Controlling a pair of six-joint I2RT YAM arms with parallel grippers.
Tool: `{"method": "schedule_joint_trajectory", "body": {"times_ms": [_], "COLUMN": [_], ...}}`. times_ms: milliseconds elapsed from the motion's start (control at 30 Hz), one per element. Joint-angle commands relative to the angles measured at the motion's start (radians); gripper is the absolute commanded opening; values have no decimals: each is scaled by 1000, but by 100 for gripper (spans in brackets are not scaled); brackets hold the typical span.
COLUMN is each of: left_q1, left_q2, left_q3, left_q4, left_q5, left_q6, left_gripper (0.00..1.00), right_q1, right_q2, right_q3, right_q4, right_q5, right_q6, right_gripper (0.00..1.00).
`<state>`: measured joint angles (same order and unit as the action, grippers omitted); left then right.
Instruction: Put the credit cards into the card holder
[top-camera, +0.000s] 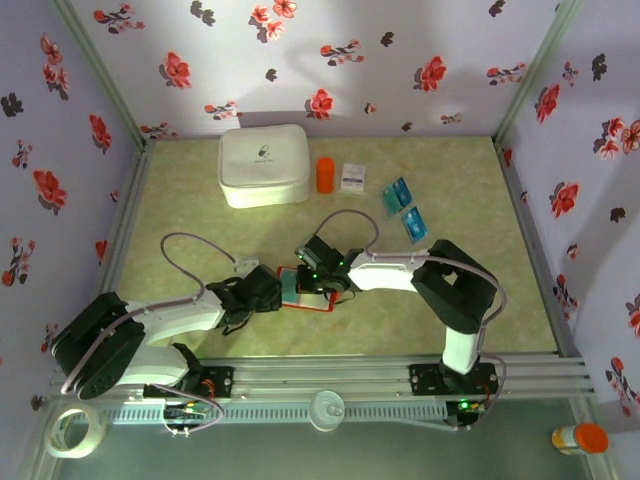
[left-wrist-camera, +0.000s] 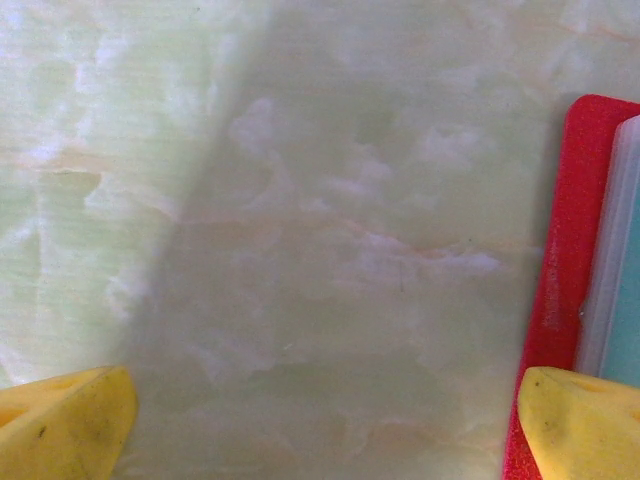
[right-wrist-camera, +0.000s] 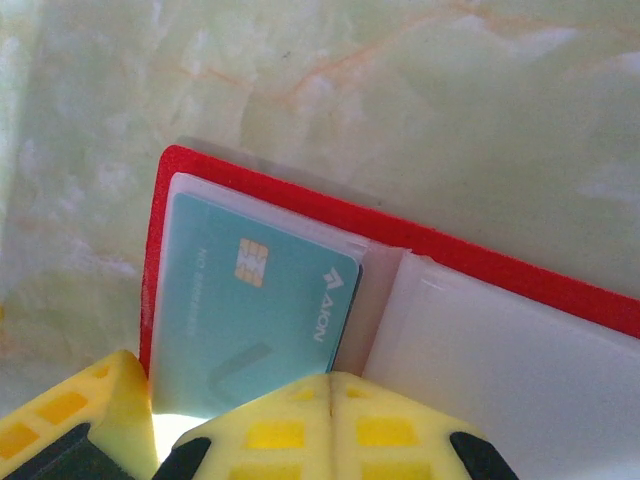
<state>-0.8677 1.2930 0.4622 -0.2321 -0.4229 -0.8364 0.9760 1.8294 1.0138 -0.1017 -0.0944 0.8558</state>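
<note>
The card holder (right-wrist-camera: 450, 255) is laid open on the table (top-camera: 200, 220), near the middle. At its 9 o'clock the left gripper (left-wrist-camera: 320, 430) is held wide apart, one yellow finger over the red edge. At its 1 o'clock the right gripper (right-wrist-camera: 330, 425) is pressed together above a teal credit card (right-wrist-camera: 255, 305) seated in the left pocket. Farther off, at 2 o'clock, loose credit cards (top-camera: 398, 196) are seen. At 12 o'clock an orange cylinder (top-camera: 326, 175), a white packet (top-camera: 353, 177) and a white case (top-camera: 262, 165) are set.

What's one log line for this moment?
card holder: open on table | teal card: lying in it | right gripper: shut over card | left gripper: open beside holder
</note>
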Motion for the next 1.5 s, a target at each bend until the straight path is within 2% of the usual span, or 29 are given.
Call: {"method": "schedule_joint_trajectory", "body": {"times_ms": [0, 167, 267, 367, 467, 600, 700, 900, 1067, 1167, 1333, 1467], "left_q1": [6, 10, 19, 36, 60, 108, 144, 204, 210, 212, 211, 211], "left_q2": [14, -65, -122, -167, -188, -170, -138, -44, 21, 42, 63, 84], "left_q3": [-25, 7, 34, 72, 105, 139, 158, 173, 182, 187, 183, 173], "left_q4": [-35, -92, -127, -157, -157, -112, -60, 59, 98, 114, 130, 159], "left_q5": [17, 12, 13, 16, 45, 146, 226, 397, 431, 442, 450, 466], "left_q6": [-7, -2, 6, 18, 40, 73, 94, 109, 112, 112, 103, 87], "left_gripper": [100, 100, 100, 100, 100, 100, 100, 100, 100, 100, 100, 100], "right_q1": [7, 4, 2, 1, 0, -4, -6, -10, -13, -21, -54, -80], "right_q2": [12, -83, -168, -257, -348, -444, -483, -470, -399, -358, -327, -328], "right_q3": [26, 1, -29, -79, -142, -214, -258, -307, -300, -284, -285, -290], "right_q4": [11, -9, -37, -70, -106, -162, -190, -170, -116, -100, -80, -64], "right_q5": [-25, -10, 20, 64, 124, 201, 244, 275, 269, 269, 272, 260], "right_q6": [-15, -23, -24, -18, -3, 7, 14, 20, 4, -15, -39, -58], "right_gripper": [1, 4, 9, 18, 33, 51, 59, 61, 61, 54, 17, 2]}}
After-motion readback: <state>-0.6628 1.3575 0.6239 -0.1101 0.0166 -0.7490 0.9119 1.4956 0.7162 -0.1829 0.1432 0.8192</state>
